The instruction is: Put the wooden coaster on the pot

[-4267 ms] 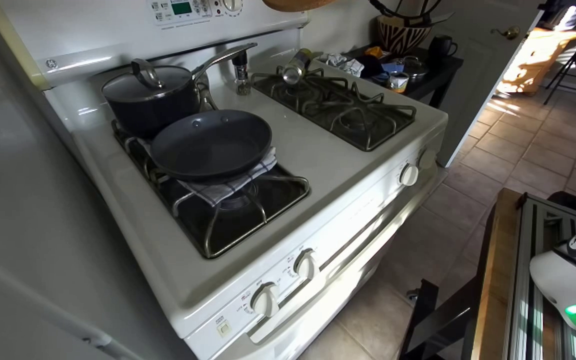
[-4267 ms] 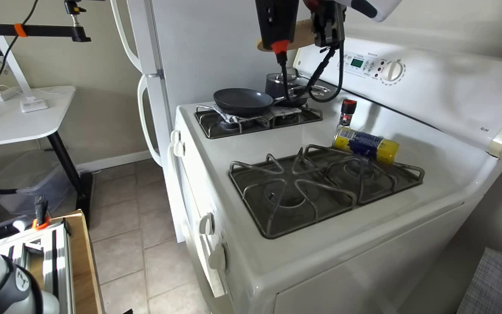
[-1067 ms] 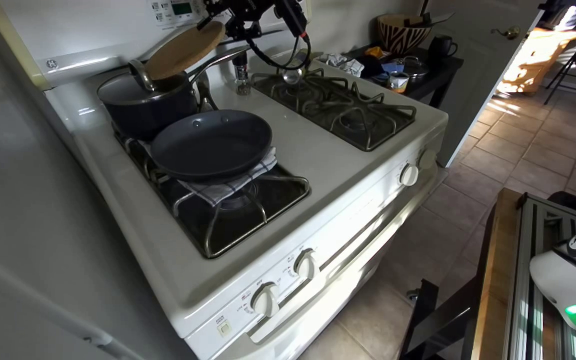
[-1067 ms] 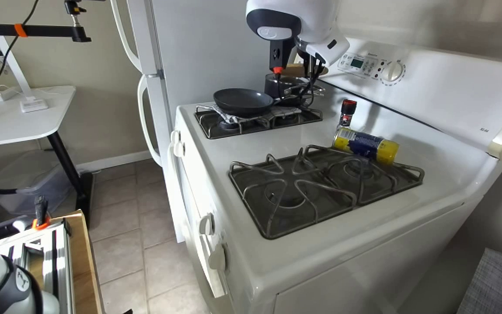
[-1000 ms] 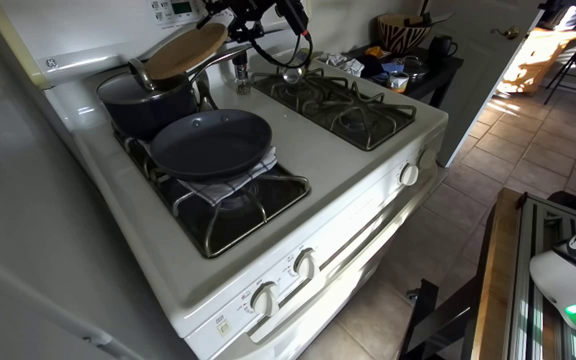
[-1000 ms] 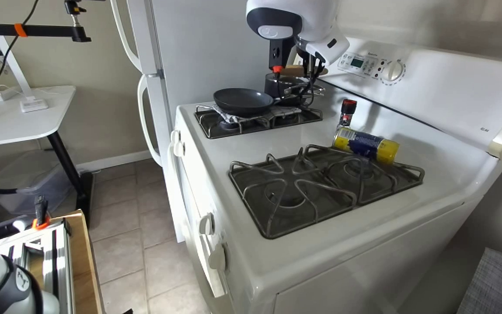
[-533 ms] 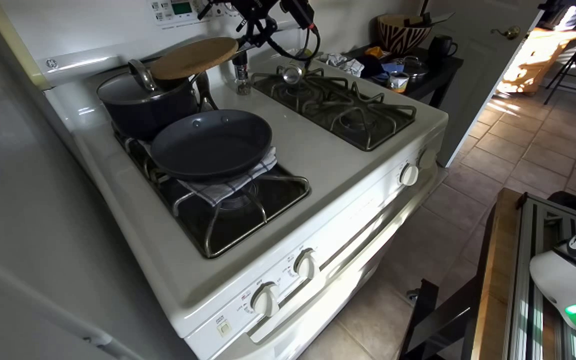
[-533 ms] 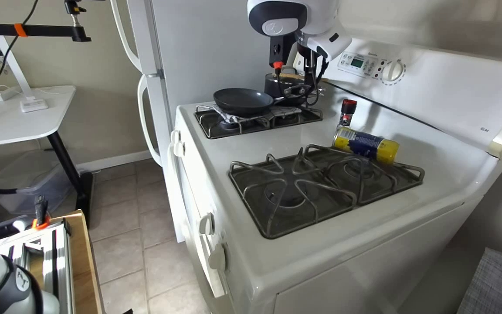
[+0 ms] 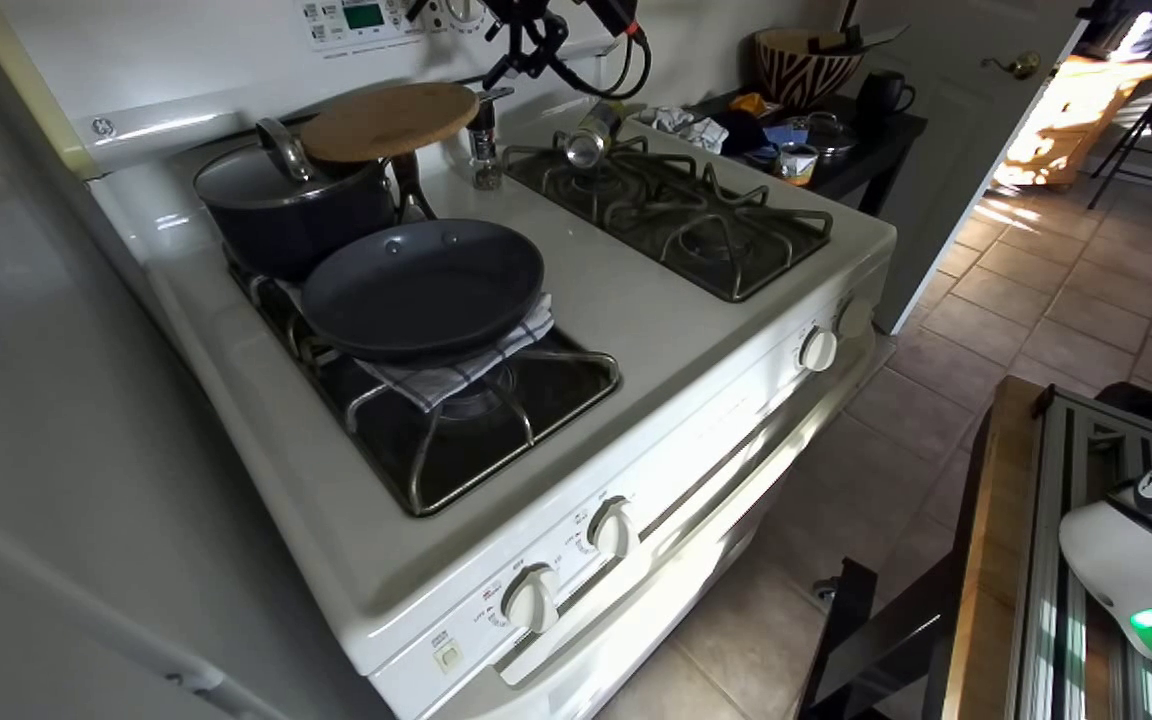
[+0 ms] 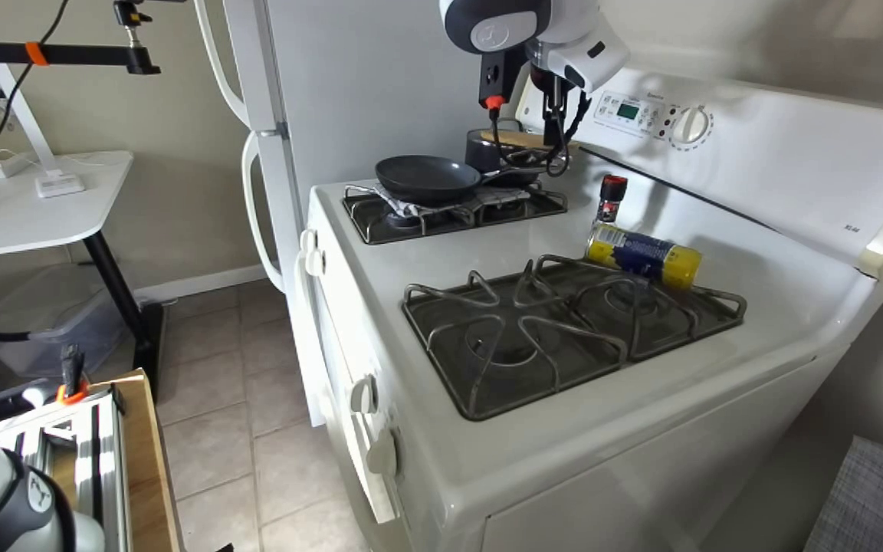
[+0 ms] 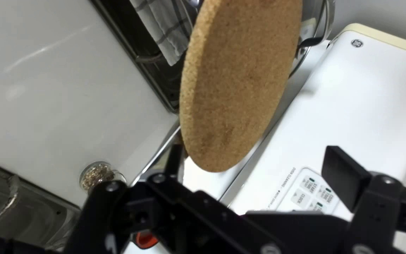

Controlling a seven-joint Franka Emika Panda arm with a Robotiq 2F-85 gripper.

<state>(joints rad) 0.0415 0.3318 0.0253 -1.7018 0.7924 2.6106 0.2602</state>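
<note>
The wooden coaster [image 9: 391, 122], a flat round tan disc, lies nearly level on top of the lidded dark pot [image 9: 296, 228], one edge by the lid's looped handle. Its opposite edge overhangs the pot's rim toward the long handle. Just beyond that overhanging edge, my gripper [image 9: 456, 45] stands open, apart from the disc. In the wrist view, the gripper [image 11: 254, 159] has its fingers spread wide with nothing held, and the coaster [image 11: 241, 81] lies ahead of them. In an exterior view, the arm partly covers the coaster [image 10: 518, 139] and pot [image 10: 480, 153].
A dark frying pan [image 9: 426, 290] sits on a folded cloth [image 9: 436, 382] in front of the pot. Beside the pot's handle stands a spice grinder [image 9: 484, 155]. A yellow-and-blue can [image 10: 645, 254] lies at the other rear burner. The stove's back panel [image 9: 186, 60] rises behind.
The gripper has opened and let go of the coaster, then drawn back from it, to the right in an exterior view. The coaster has dropped from a tilt to nearly level.
</note>
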